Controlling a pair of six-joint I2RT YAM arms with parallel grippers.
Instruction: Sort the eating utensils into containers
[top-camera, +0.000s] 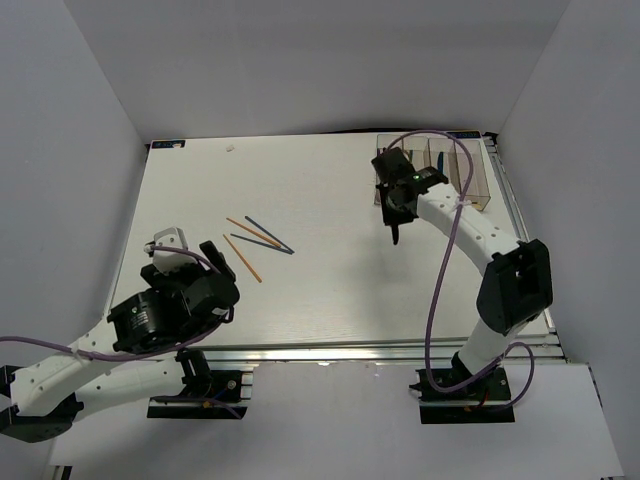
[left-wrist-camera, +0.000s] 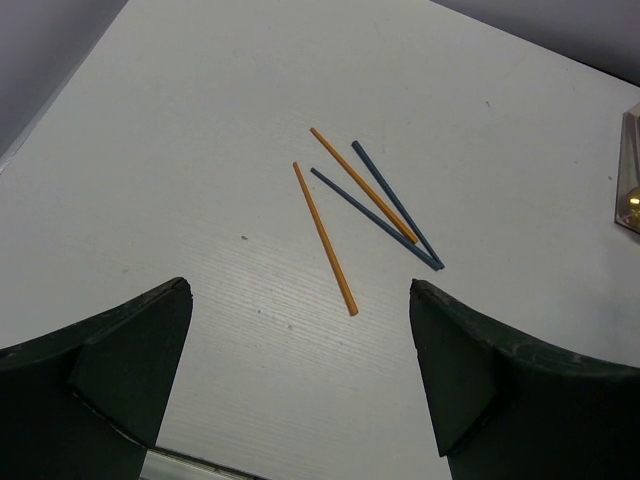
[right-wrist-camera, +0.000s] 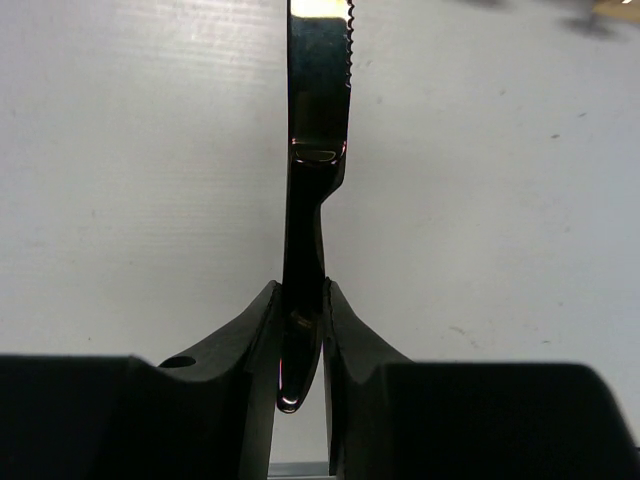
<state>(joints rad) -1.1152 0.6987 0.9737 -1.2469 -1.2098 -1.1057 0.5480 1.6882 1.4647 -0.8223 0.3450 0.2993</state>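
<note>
Knife (right-wrist-camera: 318, 150) sits pinched in outstretched right end effector (right-wrist-camera: 302, 300) near containers (top-camera: 478, 180); left end effector (left-wrist-camera: 298, 290), arm folded back, gapes.

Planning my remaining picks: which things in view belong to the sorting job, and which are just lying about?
Job:
- black knife, clamped in the right gripper
- orange chopsticks
- blue chopsticks
- containers

Lying about:
- small white scrap near the far edge
- small label at the far left corner

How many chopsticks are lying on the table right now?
4. The lone orange chopstick lies apart on the left; the second orange chopstick lies between the near blue chopstick and the far blue chopstick. Others may be hidden in the bins.
</note>
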